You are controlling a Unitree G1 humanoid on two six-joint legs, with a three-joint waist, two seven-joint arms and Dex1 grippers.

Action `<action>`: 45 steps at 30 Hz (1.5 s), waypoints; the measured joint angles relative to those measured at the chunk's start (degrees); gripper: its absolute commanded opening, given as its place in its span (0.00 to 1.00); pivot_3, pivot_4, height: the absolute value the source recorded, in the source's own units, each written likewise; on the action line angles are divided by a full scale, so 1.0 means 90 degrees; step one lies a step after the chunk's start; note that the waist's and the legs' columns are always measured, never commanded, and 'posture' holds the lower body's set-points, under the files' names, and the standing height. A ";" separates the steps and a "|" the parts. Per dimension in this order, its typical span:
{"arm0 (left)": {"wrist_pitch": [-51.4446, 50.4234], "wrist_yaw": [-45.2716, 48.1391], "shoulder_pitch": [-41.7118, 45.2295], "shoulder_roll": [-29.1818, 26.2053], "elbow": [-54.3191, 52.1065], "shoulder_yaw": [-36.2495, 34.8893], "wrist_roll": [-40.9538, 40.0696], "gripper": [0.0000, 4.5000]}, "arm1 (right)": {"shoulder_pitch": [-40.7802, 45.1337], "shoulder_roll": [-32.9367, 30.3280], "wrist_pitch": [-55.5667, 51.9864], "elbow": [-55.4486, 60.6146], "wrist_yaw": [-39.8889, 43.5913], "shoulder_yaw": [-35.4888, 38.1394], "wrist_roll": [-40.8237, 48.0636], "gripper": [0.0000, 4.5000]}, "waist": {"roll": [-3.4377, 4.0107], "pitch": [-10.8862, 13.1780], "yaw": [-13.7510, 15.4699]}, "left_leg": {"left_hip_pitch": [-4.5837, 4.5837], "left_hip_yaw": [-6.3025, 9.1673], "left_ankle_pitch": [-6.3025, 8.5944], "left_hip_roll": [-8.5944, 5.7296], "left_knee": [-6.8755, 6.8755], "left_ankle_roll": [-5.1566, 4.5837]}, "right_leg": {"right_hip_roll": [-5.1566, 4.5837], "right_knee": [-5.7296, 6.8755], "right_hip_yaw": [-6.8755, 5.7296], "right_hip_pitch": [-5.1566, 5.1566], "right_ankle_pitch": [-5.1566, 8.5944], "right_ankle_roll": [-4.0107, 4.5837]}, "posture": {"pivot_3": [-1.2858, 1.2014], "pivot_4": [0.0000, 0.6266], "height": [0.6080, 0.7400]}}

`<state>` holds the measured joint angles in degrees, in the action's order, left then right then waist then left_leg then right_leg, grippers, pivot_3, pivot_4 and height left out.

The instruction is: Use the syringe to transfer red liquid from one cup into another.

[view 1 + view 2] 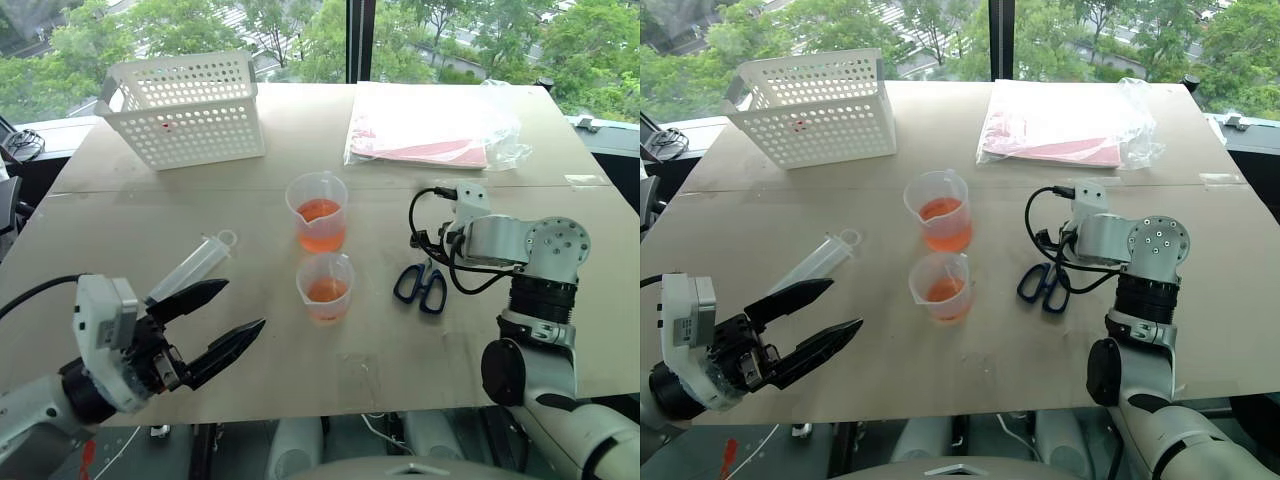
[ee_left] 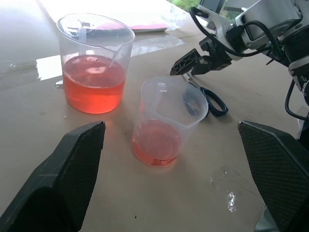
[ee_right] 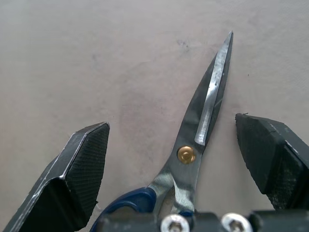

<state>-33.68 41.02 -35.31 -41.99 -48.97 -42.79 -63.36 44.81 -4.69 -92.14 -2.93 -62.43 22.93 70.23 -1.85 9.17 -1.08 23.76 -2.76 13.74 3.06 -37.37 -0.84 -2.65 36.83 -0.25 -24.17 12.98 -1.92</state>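
The syringe point(image 1: 193, 264) lies flat on the worktop point(image 1: 300, 150) at about nine o'clock from the two cups, its ring handle pointing toward the taller beaker and its barrel running back toward the left tool point(image 1: 228, 312). It is untouched. The taller beaker point(image 1: 318, 211) stands at the centre with the shorter cup point(image 1: 326, 286) just beside it at six o'clock; both hold red liquid point(image 2: 95, 87), deeper in the beaker.

The left tool hovers with its two black fingers spread wide and nothing between them, just at the five o'clock side of the syringe barrel. The right tool point(image 3: 174, 159) is likewise fully open and empty, poised close over the blue-handled scissors point(image 1: 424, 286), whose blades lie between its fingers in the right wrist view. The scissors sit at three o'clock from the shorter cup. A bagged red-and-white packet point(image 1: 425, 128) rests at one o'clock, well apart.

The step in hand looks to be picking up the scissors with the right tool, and the left tool is the better placed for the syringe. To do both well:

- Bring the open fingers across the barrel, not along it, so the round body cannot roll away.
- Grip mid-barrel, leaving the ring handle free for the other tool to pull.
- Lift clear before swinging toward the cups; both are light and would tip at a nudge.
- The right tool should close on the scissors.
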 measured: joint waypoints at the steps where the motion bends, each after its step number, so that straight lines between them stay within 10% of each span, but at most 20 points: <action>1: 0.0000 -0.0006 -0.0012 -0.0005 0.0000 -0.0002 -0.0014 1.00 | 0.0000 -0.0001 -0.0001 -0.0048 -0.0229 -0.0002 0.0218 1.00 | 0.0000 -0.0001 -0.0004 | 0.0000 0.0001 0.0000 0.0000 0.0000 0.0000 | 0.0000 0.0000 0.0000 0.0000 0.0000 0.0000 | 0.52 0.24 1.00; 5: 0.0001 -0.0006 -0.0124 -0.0013 -0.0010 -0.0068 -0.0113 1.00 | -0.0092 -0.0181 -0.0002 -0.0254 -0.1489 -0.0361 0.1473 1.00 | 0.0003 -0.0009 -0.0019 | 0.0001 0.0003 0.0000 0.0001 0.0002 0.0000 | 0.0001 0.0000 -0.0002 0.0000 0.0000 -0.0001 | 0.52 0.24 1.00; 14: 0.0051 0.0116 -0.0327 -0.0006 -0.0109 -0.0200 -0.0138 1.00 | -0.0809 -0.1224 0.1660 -0.0043 -0.3079 -0.2258 0.4278 0.20 | -0.0017 -0.0088 -0.0117 | -0.0006 0.0018 0.0000 0.0005 0.0007 -0.0001 | 0.0004 -0.0005 -0.0002 0.0006 0.0004 0.0003 | 0.52 0.24 1.00; 20: 0.0211 0.1032 -0.0478 -0.0190 -0.0131 -0.0573 -0.0238 1.00 | -0.0739 -0.1735 0.2205 -0.0043 -0.2615 -0.2955 0.4611 0.09 | -0.0006 -0.0101 -0.0158 | -0.0016 0.0024 0.0000 0.0010 0.0006 -0.0001 | 0.0011 -0.0005 0.0005 0.0006 0.0005 0.0004 | 0.52 0.24 1.00; 33: 0.0290 0.1734 0.0349 -0.0924 -0.0057 -0.0359 -0.0102 1.00 | -0.0773 -0.3140 0.2174 0.0112 -0.0031 -0.3575 0.4478 0.08 | 0.0018 -0.0087 -0.0124 | -0.0004 0.0020 0.0000 0.0009 0.0009 -0.0001 | 0.0010 -0.0015 0.0010 0.0000 0.0005 0.0004 | 0.52 0.24 1.00; 45: 0.0209 0.1308 0.1515 -0.1112 -0.0032 0.0709 -0.0111 1.00 | -0.0828 -0.6198 0.2443 0.0766 0.7006 -0.3977 -0.0120 0.04 | 0.0081 -0.0038 0.0046 | 0.0008 -0.0009 0.0003 0.0002 0.0013 -0.0005 | 0.0009 -0.0041 0.0008 -0.0005 0.0017 -0.0019 | 0.52 0.24 1.00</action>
<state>-31.80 52.79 -21.67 -51.99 -49.26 -36.41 -64.37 37.36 -60.47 -70.16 3.96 0.62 -12.86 69.15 -1.12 8.83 -0.67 23.83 -2.85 13.77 3.08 -37.26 -0.89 -2.57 36.46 -0.18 -24.22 13.13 -2.09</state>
